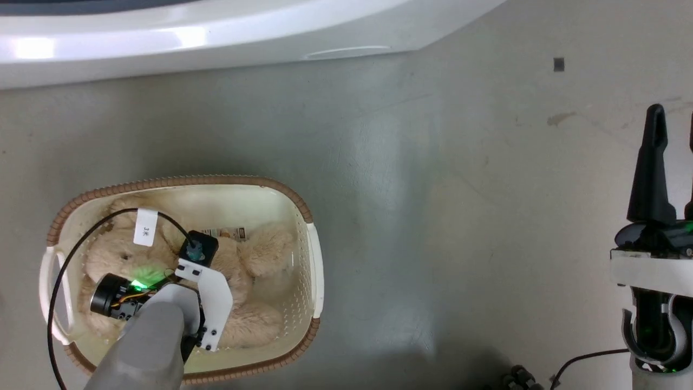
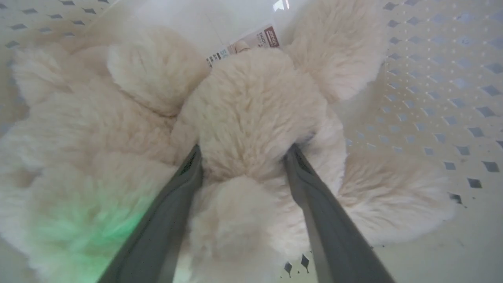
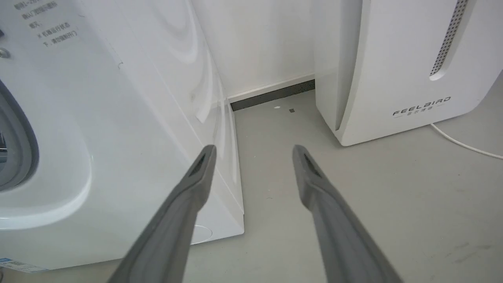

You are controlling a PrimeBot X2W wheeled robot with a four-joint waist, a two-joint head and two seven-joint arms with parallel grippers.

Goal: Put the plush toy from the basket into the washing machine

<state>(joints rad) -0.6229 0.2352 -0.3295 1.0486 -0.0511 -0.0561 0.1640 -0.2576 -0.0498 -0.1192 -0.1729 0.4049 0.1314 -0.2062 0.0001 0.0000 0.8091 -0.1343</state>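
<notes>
Step in hand: pickup of the plush toy [image 2: 251, 102].

Left end effector [image 2: 241, 153] is down inside the basket [image 1: 178, 181], at 8 o'clock in the head view. Fingers [image 2: 169, 204] are wide, tips sunk in fur on either side of a rounded lump of the toy. No squeeze is evident, so I judge the grasp not yet made. The toy lies in the basket and fills most of it.

Right end effector [image 3: 253, 151] is at 3 o'clock, wide and holding nothing, hanging over the bare floor [image 1: 433, 189].

Washing machine [image 1: 162, 32] stands across the floor at 12 o'clock. Its grey door seal [image 3: 23, 133] is at 9 o'clock in the right wrist view.

Next move: close on the lump deep enough to catch stuffing, not just fur. Lift clear of the rim, then carry toward 12 o'clock. The bulky soft toy may sag or snag on the rim.
</notes>
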